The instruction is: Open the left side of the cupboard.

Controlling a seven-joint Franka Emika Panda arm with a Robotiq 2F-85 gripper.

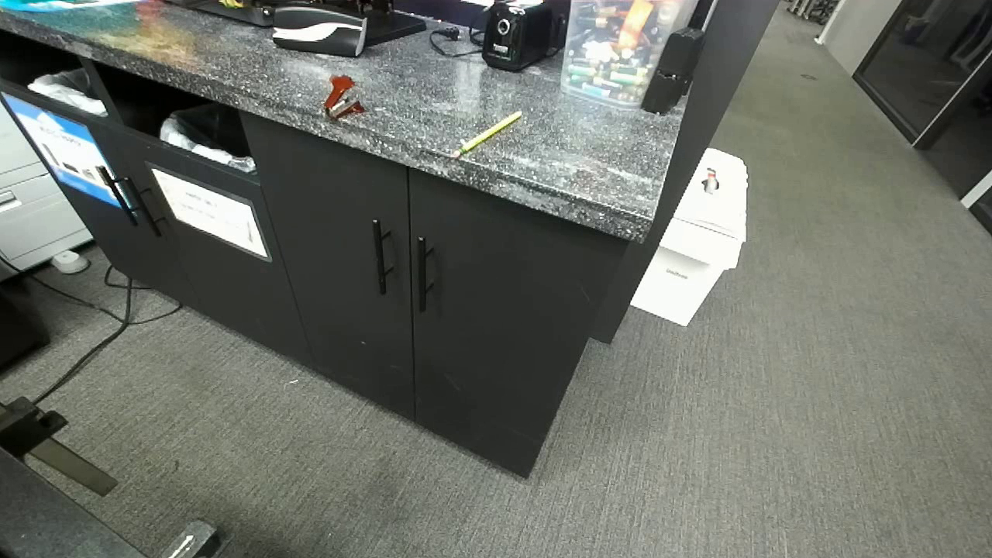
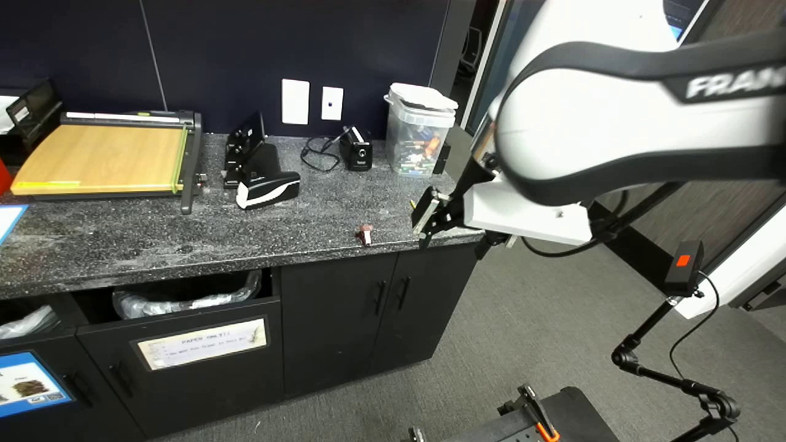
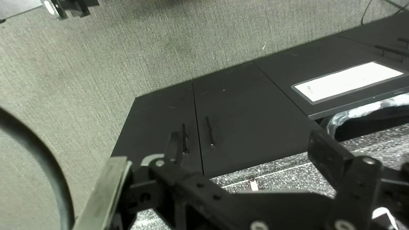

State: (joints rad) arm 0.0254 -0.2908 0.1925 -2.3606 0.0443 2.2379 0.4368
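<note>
The cupboard (image 1: 496, 333) is matte black with two shut doors under a grey speckled top. Its left door (image 1: 333, 263) is flush, with a slim vertical black handle (image 1: 380, 257) by the middle seam. In an exterior view the left door (image 2: 331, 319) and its handle (image 2: 380, 299) also show. In the wrist view the scene is upside down; the left door (image 3: 252, 108) lies right of the seam, its handle (image 3: 209, 131) between the jaws in the picture. My gripper (image 2: 451, 230) overlaps the counter's right end, apart from both handles. Its jaws (image 3: 249, 151) are wide apart and empty.
On the granite top are a red staple remover (image 1: 339, 97), a yellow pencil (image 1: 488, 133), a sharpener (image 1: 515, 35) and a clear tub (image 1: 620, 54). A white bin (image 1: 697, 232) stands beyond the cupboard. A camera stand (image 2: 675, 374) is at the right.
</note>
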